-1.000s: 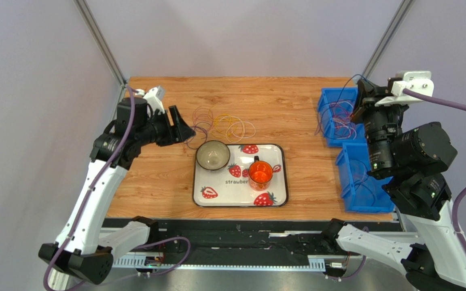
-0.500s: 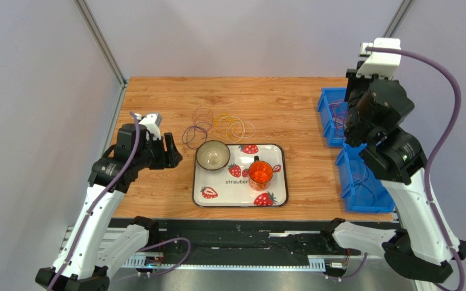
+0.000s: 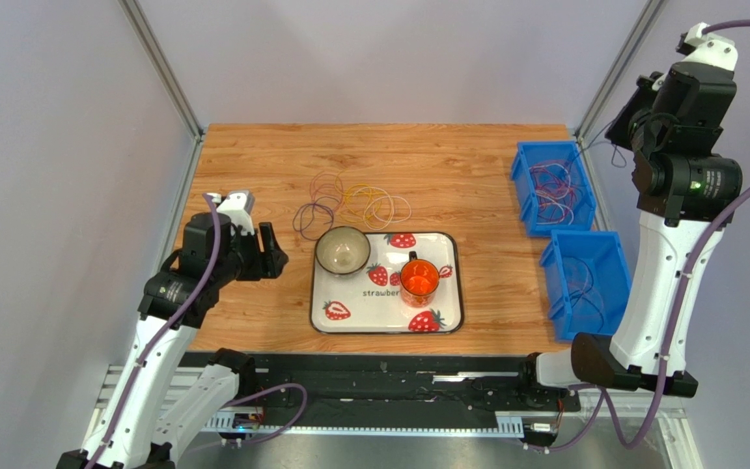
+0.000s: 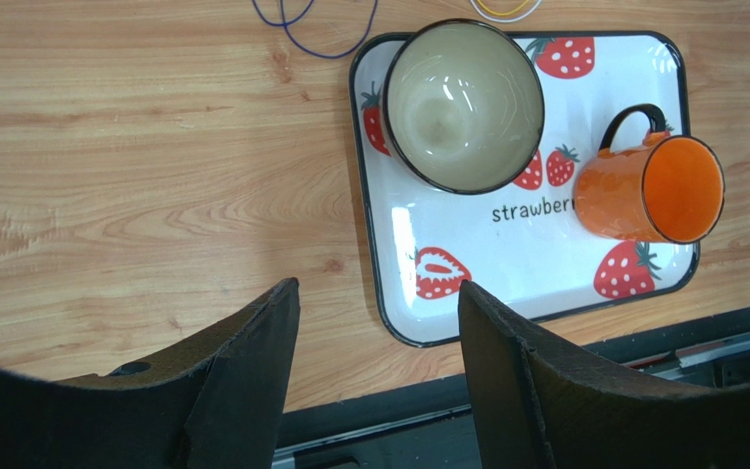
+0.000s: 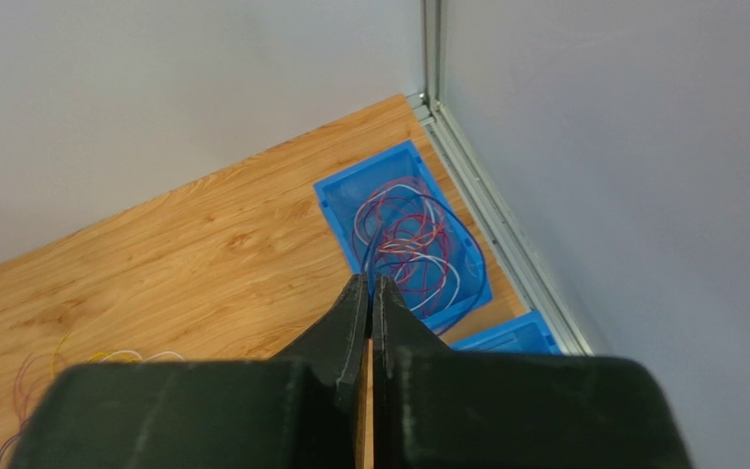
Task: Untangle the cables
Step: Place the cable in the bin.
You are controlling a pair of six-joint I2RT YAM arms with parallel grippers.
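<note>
Loose cables [image 3: 350, 203] lie on the wood behind the tray as purple, orange and yellow loops. The left wrist view catches a purple loop [image 4: 330, 47] at its top edge. More cables [image 3: 552, 191] fill the far blue bin [image 5: 335, 195]. My left gripper [image 3: 273, 249] hovers open and empty left of the tray, its fingers [image 4: 252, 371] wide apart. High above the far bin my right gripper [image 3: 636, 119] is raised, jaws pressed shut [image 5: 369, 280]. A thin dark-blue cable [image 5: 366, 249] runs from its tips down into the bin.
A strawberry tray [image 3: 447, 293] holds a beige bowl [image 3: 342, 250] and an orange mug [image 3: 419, 280]. A second blue bin [image 3: 584, 283] with a few wires sits nearer on the right. Metal frame posts stand at the back corners.
My right arm has dipped a little above the far bin, swinging right with its jaws still shut. My left gripper has drawn back from the loose cables toward the near left, still open.
</note>
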